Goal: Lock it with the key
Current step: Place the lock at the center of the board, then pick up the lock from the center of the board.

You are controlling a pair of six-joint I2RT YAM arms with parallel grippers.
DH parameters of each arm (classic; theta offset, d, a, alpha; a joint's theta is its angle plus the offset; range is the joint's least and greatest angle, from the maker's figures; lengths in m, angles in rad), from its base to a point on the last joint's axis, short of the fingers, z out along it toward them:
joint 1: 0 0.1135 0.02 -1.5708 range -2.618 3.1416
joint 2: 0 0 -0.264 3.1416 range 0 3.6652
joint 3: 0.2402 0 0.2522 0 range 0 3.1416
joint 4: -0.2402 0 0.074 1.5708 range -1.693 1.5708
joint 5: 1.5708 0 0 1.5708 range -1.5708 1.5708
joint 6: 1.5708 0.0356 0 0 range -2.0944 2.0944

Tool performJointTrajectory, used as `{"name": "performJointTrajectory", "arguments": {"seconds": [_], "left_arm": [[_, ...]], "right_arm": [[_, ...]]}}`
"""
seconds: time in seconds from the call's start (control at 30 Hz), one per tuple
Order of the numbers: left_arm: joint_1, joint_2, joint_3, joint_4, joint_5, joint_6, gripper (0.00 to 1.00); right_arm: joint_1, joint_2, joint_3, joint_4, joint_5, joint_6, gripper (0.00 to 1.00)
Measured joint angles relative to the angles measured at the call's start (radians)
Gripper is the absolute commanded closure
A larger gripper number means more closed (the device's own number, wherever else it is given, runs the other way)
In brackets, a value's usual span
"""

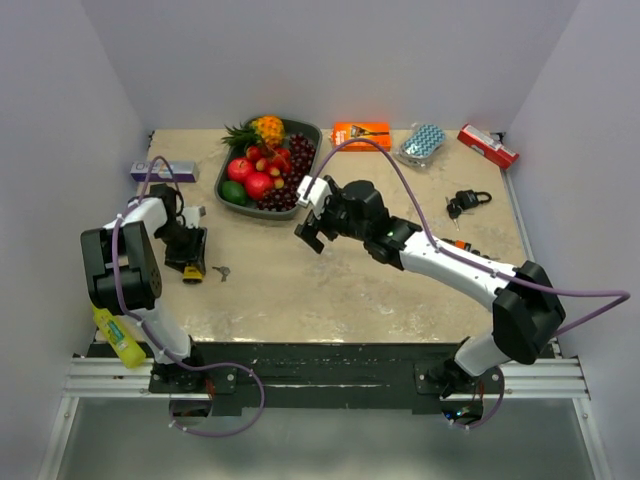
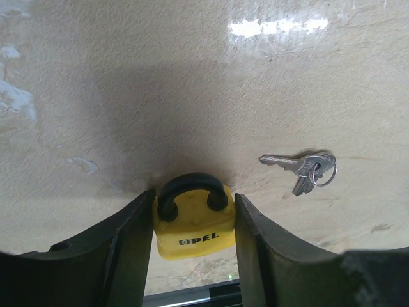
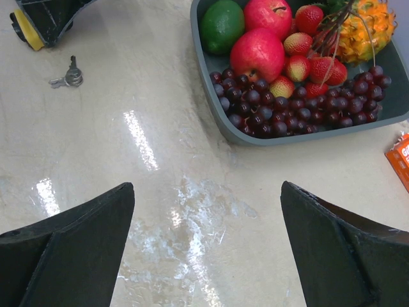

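The left gripper (image 2: 193,198) is letting go of the padlock (image 2: 192,235) on the table (image 2: 192,77); the keys (image 2: 299,167) lie just beside it at 2 o'clock, blade pointing to 9. The right gripper (image 1: 310,232), wide and empty, hovers farther off, with the keys at its 8 o'clock from above.

Keys (image 2: 300,167) right of padlock (image 2: 192,225), on table (image 2: 128,77)
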Motion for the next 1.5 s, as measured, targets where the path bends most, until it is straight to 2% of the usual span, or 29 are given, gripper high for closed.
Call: {"name": "performJointTrajectory", "arguments": {"seconds": [0.27,0.37,0.4,0.5,0.63,0.77,0.87,1.03,1.17,1.33,1.5], "left_arm": [[0.0,0.002,0.013,-0.014,-0.01,-0.013,0.1],[-0.001,0.003,0.048,-0.038,-0.012,-0.017,0.05],[-0.001,0.003,0.064,-0.047,-0.013,-0.017,0.01],[-0.002,0.003,0.138,-0.092,-0.01,-0.016,0.01],[-0.023,-0.004,0.333,-0.127,-0.006,0.003,0.01],[-0.083,-0.047,0.516,-0.069,0.003,0.047,0.01],[-0.113,-0.095,0.576,0.01,0.055,0.068,0.01],[-0.113,-0.156,0.558,0.182,0.195,0.046,0.01],[-0.112,-0.162,0.509,0.298,0.262,-0.022,0.01],[-0.112,-0.147,0.498,0.386,0.303,-0.104,0.01],[-0.112,-0.112,0.528,0.395,0.333,-0.118,0.01]], "right_arm": [[-0.047,-0.011,0.0,-0.042,-0.008,0.005,0.01],[-0.077,-0.016,0.0,-0.067,-0.017,0.008,0.01],[-0.091,-0.021,0.0,-0.083,-0.024,0.008,0.01],[-0.131,-0.042,0.0,-0.129,-0.039,0.014,0.01],[-0.24,-0.094,0.0,-0.226,-0.062,0.014,0.01],[-0.373,-0.145,0.0,-0.354,-0.069,-0.035,0.01],[-0.472,-0.154,0.002,-0.47,-0.087,-0.104,0.03],[-0.677,-0.08,0.014,-0.717,-0.091,-0.308,0.06],[-0.793,0.013,0.014,-0.813,-0.047,-0.453,0.07],[-0.895,0.15,0.034,-0.837,0.013,-0.582,0.08],[-0.911,0.265,0.079,-0.803,0.064,-0.645,0.09]]}}
